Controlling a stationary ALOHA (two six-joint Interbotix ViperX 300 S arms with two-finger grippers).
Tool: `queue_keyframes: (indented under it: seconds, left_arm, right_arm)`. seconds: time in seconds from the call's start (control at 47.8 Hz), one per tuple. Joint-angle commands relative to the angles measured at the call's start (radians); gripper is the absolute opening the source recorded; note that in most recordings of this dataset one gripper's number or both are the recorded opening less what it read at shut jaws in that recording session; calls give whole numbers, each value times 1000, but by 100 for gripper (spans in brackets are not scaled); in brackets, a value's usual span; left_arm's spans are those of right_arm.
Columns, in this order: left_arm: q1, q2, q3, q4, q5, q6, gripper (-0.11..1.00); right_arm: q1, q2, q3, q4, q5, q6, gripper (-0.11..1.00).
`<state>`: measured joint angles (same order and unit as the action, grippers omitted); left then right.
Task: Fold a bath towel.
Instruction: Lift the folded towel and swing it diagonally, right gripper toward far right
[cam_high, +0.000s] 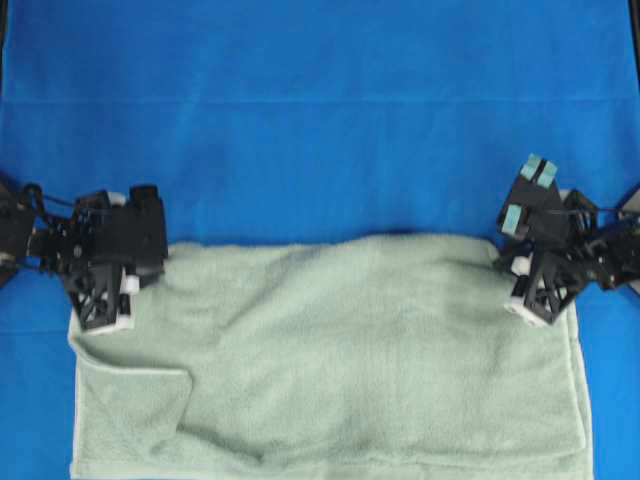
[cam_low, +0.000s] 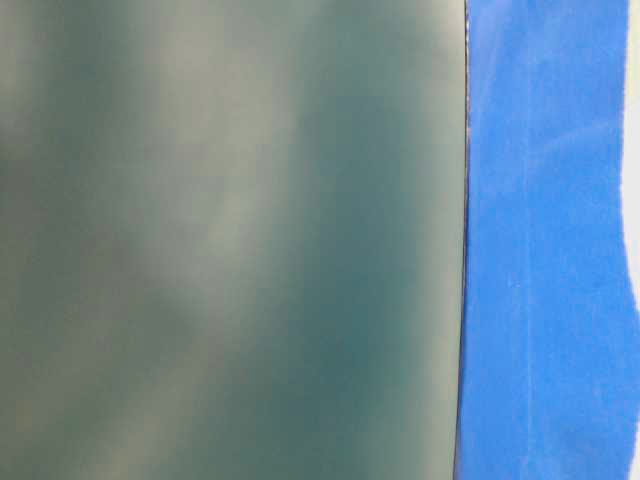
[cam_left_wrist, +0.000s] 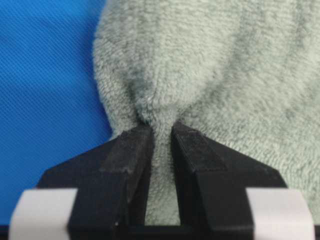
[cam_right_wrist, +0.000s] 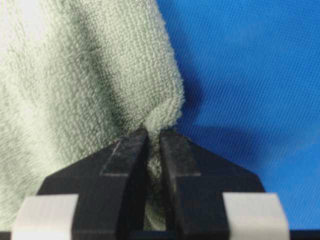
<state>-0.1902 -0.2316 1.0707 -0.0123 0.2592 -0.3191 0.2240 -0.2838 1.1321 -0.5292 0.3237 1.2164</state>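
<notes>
Pale sage-green terry bath towel (cam_high: 350, 350) lies flat on the tabletop, spread wide, its lower-left corner turned over. My left gripper (cam_left_wrist: 161, 135) is pinched on a tuft at the towel's upper-left corner; my right gripper (cam_right_wrist: 152, 135) is clamped likewise on the upper-right corner. Judgement: corners secured, fold itself not yet made. Smooth bright blue cloth (cam_high: 320, 120) covers the tabletop; nothing of the room visible.

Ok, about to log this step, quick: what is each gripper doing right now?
Left gripper: closed, pinching a bunched fold of the bath towel.
Right gripper: closed, pinching the towel's edge.
</notes>
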Motion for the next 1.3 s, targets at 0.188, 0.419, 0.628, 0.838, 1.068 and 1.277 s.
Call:
queue_keyframes:
  seconds: [0.188, 0.419, 0.628, 0.838, 1.068, 1.277]
  left_arm:
    - [-44, -230, -164, -5, 308, -2, 12]
    - [-57, -410, -272, -3, 460, -2, 11]
    - [-54, -518, -371, 3, 561, -3, 12]
    - [-61, -537, -373, -5, 532, -15, 11]
    - [-193, -463, -387, -6, 305, -57, 11]
    - [-310, -336, -437, -2, 114, -55, 11]
  right_arm:
    - [124, -227, -186, 5, 397, -8, 8]
    - [285, -351, -362, -3, 676, -9, 8]
    - [407, -360, -515, -91, 813, -6, 8]
    - [388, -347, -538, -232, 1006, 29, 8]
    - [176, -348, -537, -336, 1112, 17, 8]
    - [-143, -350, -540, -383, 971, -150, 8]
